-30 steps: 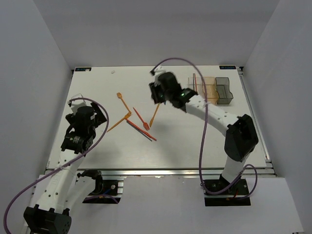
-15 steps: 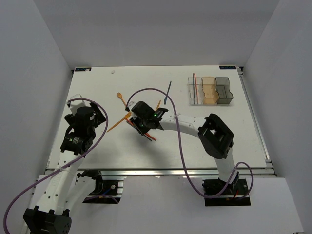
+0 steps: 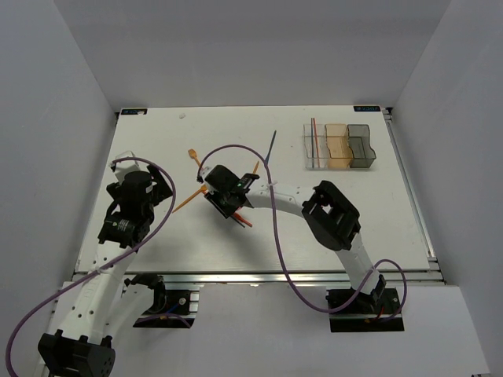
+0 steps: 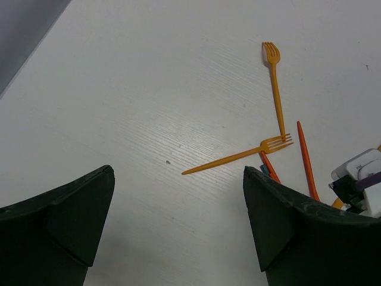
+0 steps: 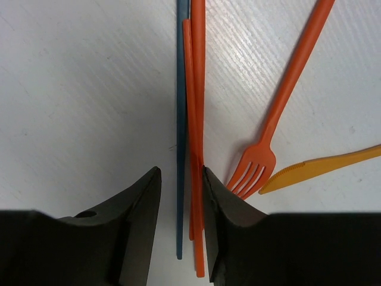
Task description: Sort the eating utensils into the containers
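My right gripper (image 3: 228,198) is low over a pile of utensils at mid-table. In the right wrist view its fingers stand narrowly apart (image 5: 181,170) around a dark blue handle (image 5: 180,119) and two red handles (image 5: 197,89) lying side by side. A red fork (image 5: 257,164) and an orange knife (image 5: 324,165) lie just to the right. Two orange forks (image 3: 196,161) (image 3: 187,201) lie left of the pile, and a blue utensil (image 3: 270,149) lies behind it. My left gripper (image 3: 135,196) is wide open and empty (image 4: 177,170). The three bins (image 3: 339,147) stand at the back right.
The clear bin (image 3: 314,144) holds a couple of thin utensils. The right arm's purple cable (image 3: 271,228) loops over the table near the pile. In the left wrist view the two orange forks (image 4: 275,83) (image 4: 238,157) lie ahead, with the right arm's wrist (image 4: 360,179) at the right edge.
My right gripper swung from the back centre near the bins down and left onto the pile. A blue utensil now shows on the table where it was. The left arm has not moved.
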